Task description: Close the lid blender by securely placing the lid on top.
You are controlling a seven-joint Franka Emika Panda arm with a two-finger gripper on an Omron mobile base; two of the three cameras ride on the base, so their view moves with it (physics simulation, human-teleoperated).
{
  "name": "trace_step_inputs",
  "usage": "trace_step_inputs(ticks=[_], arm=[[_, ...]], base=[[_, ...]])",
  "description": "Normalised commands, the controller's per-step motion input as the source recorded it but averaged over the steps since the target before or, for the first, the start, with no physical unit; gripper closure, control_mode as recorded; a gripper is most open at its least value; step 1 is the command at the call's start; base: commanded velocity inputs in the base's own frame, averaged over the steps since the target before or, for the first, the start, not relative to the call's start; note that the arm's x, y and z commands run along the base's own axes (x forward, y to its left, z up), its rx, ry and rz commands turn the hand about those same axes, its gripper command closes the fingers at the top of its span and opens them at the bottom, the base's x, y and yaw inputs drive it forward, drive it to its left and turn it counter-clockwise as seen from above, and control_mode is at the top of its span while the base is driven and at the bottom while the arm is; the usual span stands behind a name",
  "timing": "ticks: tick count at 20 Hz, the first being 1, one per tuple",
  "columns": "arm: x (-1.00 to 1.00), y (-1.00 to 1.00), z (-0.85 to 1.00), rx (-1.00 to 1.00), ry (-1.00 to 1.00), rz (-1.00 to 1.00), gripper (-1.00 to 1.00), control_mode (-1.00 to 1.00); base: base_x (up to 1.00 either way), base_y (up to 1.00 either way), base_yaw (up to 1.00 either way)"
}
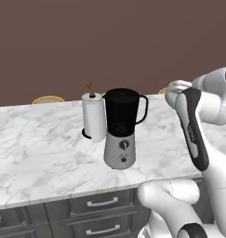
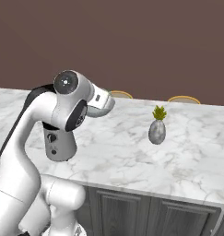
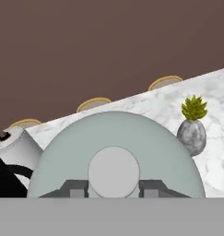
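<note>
On the worktop (image 1: 40, 139): blender (image 1: 121, 128) stood open-topped, just beside a paper towel roll (image 1: 94, 116).
End effector (image 3: 113, 190): I had it pinching the lid (image 3: 76, 147) by its centre knob, off to the blender's right.

Polished white veined marble worktop (image 1: 35, 139); glossy black-jarred blender (image 1: 121, 128) with brushed silver-grey base; smooth matt pale grey domed lid (image 3: 145, 138); soft white paper towel roll (image 1: 94, 116).

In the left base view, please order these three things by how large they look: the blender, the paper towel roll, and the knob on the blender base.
Largest to smallest:
1. blender
2. paper towel roll, shorter and standing just behind, so slightly farther away
3. knob
</note>
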Motion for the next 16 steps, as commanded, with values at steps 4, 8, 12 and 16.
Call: trace_step_inputs(ticks=[4,8,12,16], arm=[[-0.08,0.58,0.93,-0.18,-0.01,0.31,1.00,-1.00],[-0.13,0.68,0.80,-0.18,0.00,0.29,1.00,-1.00],[-0.19,0.76,0.59,-0.17,0.01,0.21,1.00,-1.00],[-0.24,0.75,0.22,-0.15,0.04,0.06,1.00,-1.00]], base=[[0.00,0.00,0.00],[0.00,0.00,0.00],[0.00,0.00,0.00],[0.00,0.00,0.00]])
